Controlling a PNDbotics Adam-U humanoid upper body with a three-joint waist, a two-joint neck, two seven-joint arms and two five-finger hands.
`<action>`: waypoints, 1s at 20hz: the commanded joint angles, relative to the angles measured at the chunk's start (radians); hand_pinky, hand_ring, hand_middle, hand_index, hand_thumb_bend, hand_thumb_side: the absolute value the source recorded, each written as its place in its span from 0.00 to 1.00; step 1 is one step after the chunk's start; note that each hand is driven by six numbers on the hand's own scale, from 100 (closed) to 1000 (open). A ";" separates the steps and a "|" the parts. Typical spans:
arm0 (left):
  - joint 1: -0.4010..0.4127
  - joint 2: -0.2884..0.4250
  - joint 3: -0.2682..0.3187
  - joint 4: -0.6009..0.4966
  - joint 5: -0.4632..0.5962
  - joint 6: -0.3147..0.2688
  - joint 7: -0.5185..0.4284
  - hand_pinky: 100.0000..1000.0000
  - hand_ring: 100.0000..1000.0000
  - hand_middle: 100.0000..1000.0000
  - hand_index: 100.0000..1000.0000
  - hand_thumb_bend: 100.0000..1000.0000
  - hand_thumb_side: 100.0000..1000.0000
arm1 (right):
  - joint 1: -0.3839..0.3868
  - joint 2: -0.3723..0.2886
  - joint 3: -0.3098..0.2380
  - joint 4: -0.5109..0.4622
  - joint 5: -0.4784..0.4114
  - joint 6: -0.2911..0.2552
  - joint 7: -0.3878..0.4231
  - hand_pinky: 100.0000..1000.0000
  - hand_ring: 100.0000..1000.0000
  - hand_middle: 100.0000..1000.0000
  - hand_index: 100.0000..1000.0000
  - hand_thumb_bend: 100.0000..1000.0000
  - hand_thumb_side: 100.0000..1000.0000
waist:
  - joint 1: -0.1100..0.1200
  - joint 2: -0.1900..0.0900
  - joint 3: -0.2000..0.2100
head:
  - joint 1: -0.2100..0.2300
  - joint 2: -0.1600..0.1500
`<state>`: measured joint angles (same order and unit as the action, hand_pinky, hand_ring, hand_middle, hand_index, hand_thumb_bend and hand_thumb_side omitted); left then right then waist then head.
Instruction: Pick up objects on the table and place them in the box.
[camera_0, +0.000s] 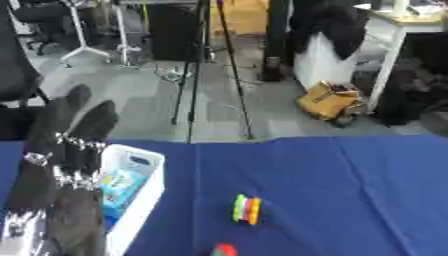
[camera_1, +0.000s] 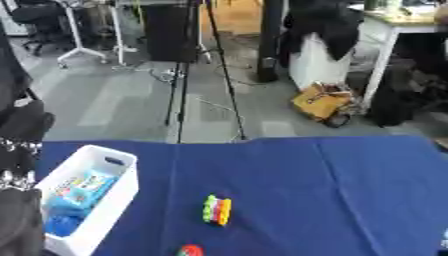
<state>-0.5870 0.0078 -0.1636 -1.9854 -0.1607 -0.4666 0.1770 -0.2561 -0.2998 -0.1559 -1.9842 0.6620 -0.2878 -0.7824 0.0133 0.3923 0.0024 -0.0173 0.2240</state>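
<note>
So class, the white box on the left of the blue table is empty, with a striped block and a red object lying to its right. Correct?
Not quite. The white box is not empty: the right eye view shows a blue packet inside. The striped block and red object do lie to its right on the blue table.

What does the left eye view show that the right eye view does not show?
Only the left eye view shows the left hand in full, fingers straight, raised beside the box. Only the right eye view shows the whole white box uncovered. Both show the blue packet inside it, the multicoloured toy and a red thing on the blue table.
</note>
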 joint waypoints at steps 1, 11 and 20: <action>-0.019 -0.004 -0.003 -0.015 -0.009 -0.001 0.007 0.94 0.89 0.91 0.95 0.00 1.00 | -0.012 -0.040 0.003 -0.016 0.011 -0.016 -0.005 0.69 0.70 0.63 0.77 0.00 0.71 | 0.002 -0.025 0.002 | -0.004 -0.013; -0.016 0.003 -0.002 -0.015 -0.021 0.004 0.008 0.94 0.89 0.91 0.95 0.00 1.00 | -0.001 -0.110 0.014 -0.016 0.016 0.102 0.122 0.76 0.76 0.73 0.92 0.00 0.96 | -0.008 -0.032 -0.001 | 0.004 0.046; 0.019 0.017 -0.009 -0.015 -0.009 0.001 -0.006 0.95 0.89 0.91 0.94 0.00 1.00 | 0.044 -0.287 0.065 -0.016 0.060 0.245 0.299 0.80 0.79 0.78 0.94 0.05 0.94 | -0.047 -0.047 -0.003 | 0.010 0.099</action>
<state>-0.5605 0.0131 -0.1688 -1.9854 -0.1741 -0.4647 0.1755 -0.2074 -0.5388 -0.0916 -1.9842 0.7120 -0.0534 -0.4995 -0.0333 0.3718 0.0009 -0.0065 0.3130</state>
